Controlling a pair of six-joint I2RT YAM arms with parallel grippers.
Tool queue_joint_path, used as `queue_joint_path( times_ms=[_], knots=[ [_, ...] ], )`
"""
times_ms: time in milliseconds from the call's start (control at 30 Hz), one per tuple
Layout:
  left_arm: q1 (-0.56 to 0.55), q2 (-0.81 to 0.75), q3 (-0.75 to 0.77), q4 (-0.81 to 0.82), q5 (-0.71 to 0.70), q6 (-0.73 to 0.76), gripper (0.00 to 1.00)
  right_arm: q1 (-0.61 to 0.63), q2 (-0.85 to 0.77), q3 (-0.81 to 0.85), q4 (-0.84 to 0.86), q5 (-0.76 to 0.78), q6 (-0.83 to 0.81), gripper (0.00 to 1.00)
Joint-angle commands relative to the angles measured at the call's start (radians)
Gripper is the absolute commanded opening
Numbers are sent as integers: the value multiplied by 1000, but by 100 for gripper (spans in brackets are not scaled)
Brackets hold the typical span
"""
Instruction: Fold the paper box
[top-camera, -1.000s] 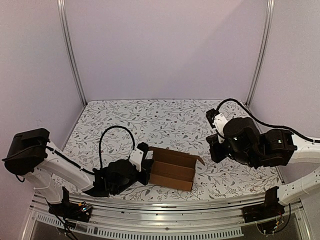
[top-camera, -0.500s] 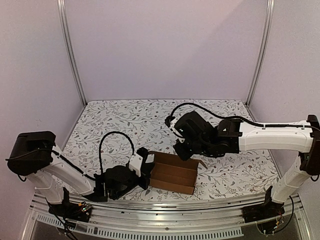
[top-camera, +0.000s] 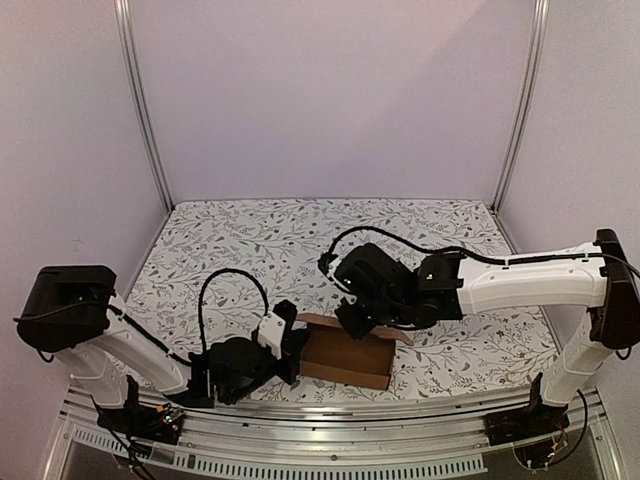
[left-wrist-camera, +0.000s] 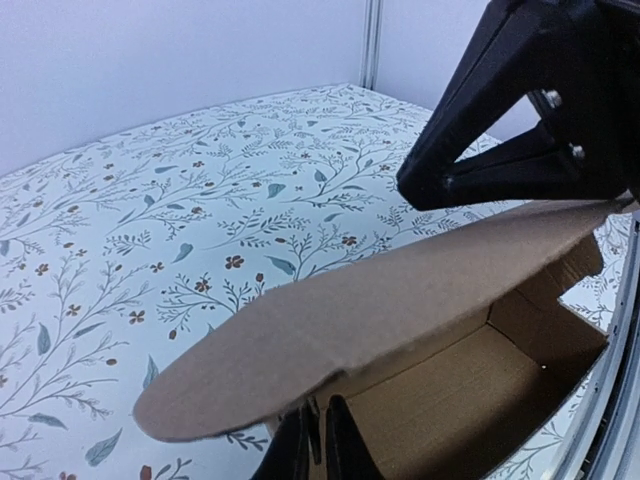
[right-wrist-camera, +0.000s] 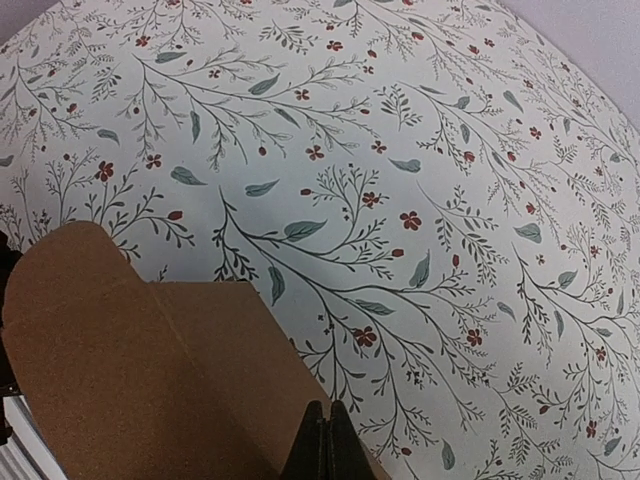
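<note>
The box (top-camera: 345, 358) lies on the counter (top-camera: 250, 250), long axis 9-to-3, opening upward. The left tool (top-camera: 291, 346) pinches its 9 o'clock wall. The right tool (top-camera: 349, 318) is clenched empty at the 12 o'clock flap.

Behind the paper box (top-camera: 345, 358), toward the back wall, the flowered table (top-camera: 300, 230) gives wide room for a gripper to pass. The box's left end is blocked: the left gripper (top-camera: 290, 345) pinches the wall there, with its arm (top-camera: 150, 345) trailing off to the left. Over the box the right gripper (top-camera: 347, 318), fingers closed together, sits at the lid flap (left-wrist-camera: 360, 320); its arm (top-camera: 520, 285) bars the air above the box's right side. The flap leans over the box's cavity (left-wrist-camera: 470, 390), leaving a narrow mouth. In front of the box, the aluminium rail (top-camera: 330, 412) runs close by
</note>
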Motion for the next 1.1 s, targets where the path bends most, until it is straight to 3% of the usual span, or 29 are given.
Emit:
queue_joint_path(
  times_ms=[0, 167, 433, 633, 800, 1067],
  knots=[
    [-33, 2, -21, 4, -32, 11, 11, 27, 30, -24, 17, 2, 36, 0],
    [-55, -15, -24, 0, -41, 37, 23, 44, 38, -31, 17, 15, 56, 0],
    [-150, -153, -18, -127, -89, 88, 36, 57, 48, -57, 32, 15, 71, 0],
    [-179, -344, 57, -479, 8, -20, 39, 58, 72, -75, 54, 6, 73, 0],
    [-189, -482, 46, -593, 81, -92, 43, 59, 88, -93, 84, -11, 75, 0],
    [-130, -575, 133, -831, 3, -93, 52, 81, 114, -121, 111, -24, 97, 0]
  ],
)
